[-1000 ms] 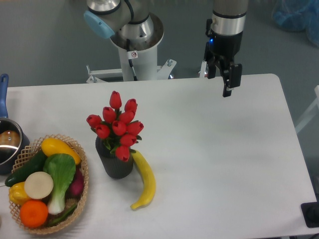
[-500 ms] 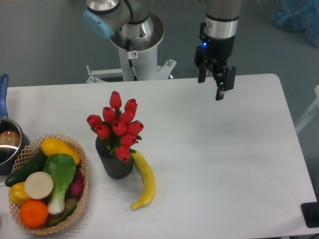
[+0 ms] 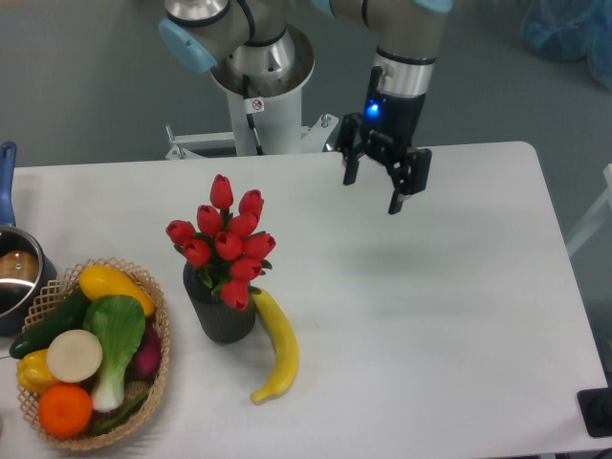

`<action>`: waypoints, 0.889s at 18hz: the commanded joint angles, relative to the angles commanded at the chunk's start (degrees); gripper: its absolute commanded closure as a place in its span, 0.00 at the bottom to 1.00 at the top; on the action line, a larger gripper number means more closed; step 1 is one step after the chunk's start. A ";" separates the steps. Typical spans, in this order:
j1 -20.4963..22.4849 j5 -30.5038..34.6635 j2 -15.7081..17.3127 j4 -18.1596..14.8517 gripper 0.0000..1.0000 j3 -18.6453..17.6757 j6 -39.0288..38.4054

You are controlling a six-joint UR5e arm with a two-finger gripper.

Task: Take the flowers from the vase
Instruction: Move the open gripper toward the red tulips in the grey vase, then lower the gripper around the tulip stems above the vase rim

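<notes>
Flowers upright in the vase, buds up and leaning slightly toward the desk's far edge, left of centre. Gripper spread, empty, above far edge.

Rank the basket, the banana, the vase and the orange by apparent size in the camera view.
Largest to smallest:
1. basket
2. banana: longer than the vase, but thinner, so these two are close
3. vase: partly hidden by the flowers
4. orange
</notes>
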 joint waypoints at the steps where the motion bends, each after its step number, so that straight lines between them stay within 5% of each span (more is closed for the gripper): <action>1: -0.09 -1.76 0.00 -0.09 0.00 -0.44 0.00; 5: 0.09 -8.79 -0.61 -0.79 0.00 -1.59 -0.44; 16: -1.75 -31.22 -9.14 -0.97 0.00 -5.02 -1.05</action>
